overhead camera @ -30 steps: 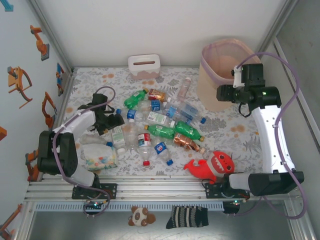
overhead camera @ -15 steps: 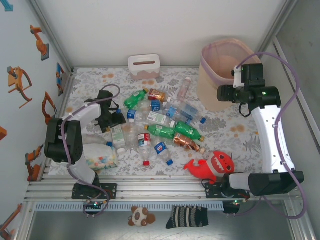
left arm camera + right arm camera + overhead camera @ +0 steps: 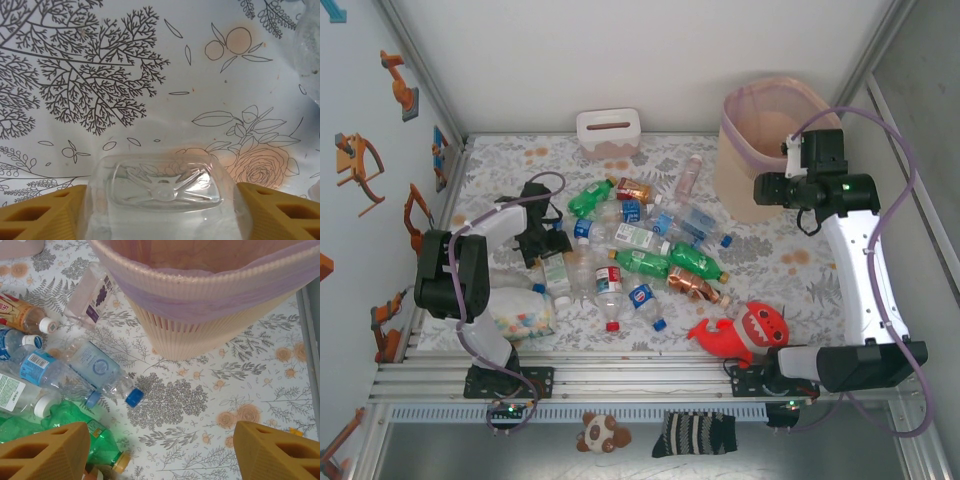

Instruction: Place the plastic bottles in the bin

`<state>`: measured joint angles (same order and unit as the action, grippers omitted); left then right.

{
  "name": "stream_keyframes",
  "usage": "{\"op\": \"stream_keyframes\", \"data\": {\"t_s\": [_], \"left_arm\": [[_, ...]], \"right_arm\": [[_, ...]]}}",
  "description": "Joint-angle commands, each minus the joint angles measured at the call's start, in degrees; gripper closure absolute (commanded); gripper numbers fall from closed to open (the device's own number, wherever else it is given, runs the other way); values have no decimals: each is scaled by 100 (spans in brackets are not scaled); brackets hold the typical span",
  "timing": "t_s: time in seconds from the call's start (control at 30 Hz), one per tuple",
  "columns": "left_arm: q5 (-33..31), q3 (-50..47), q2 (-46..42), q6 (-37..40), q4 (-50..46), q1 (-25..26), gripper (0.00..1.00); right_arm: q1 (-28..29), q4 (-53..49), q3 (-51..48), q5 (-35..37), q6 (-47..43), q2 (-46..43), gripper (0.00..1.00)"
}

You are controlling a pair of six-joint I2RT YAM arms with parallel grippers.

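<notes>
Item: plastic bottles [image 3: 640,250], approx. fifteen, loose heap mid-table, lying flat; clear, green, copper; caps blue/red/white. Labels red, blue, white, green; text too small to read. Right wrist view: barcode on blue-label bottle [image 3: 39,361], grape pic on grape-label bottle [image 3: 90,292].
Bin [image 3: 732,115]: upright, far right, pink liner over rim, apart from heap.
L gripper [image 3: 165,197]: fingers against both sides of square clear bottle [image 3: 165,187] at heap's left edge; clamped or not, cannot tell.
R gripper [image 3: 160,460]: jaws wide, nothing between, beside bin.
Misc.: red plush shark [image 3: 740,330], bag of pastel bits [image 3: 518,312], white slotted box [image 3: 608,132].
</notes>
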<state>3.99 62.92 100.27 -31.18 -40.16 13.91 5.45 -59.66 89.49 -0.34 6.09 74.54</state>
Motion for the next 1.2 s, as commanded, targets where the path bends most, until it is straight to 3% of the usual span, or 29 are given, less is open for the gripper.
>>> {"op": "stream_keyframes", "data": {"t_s": [0.0,0.37,0.7,0.9,1.17], "left_arm": [[-87,119,-28,58,-238,41,30],[-226,364,-370,167,-416,48,39],[-301,898,-1221,472,-412,40,44],[370,1069,-1848,750,169,41,49],[1676,1118,-2520,609,1484,189,52]], "right_arm": [[44,16,-64,60,-38,-141,26],[43,3,83,88,-34,-151,26],[44,36,286,6,17,-288,27],[43,622,100,-722,127,-595,27],[232,2481,-789,-2330,198,-1334,29]]}}
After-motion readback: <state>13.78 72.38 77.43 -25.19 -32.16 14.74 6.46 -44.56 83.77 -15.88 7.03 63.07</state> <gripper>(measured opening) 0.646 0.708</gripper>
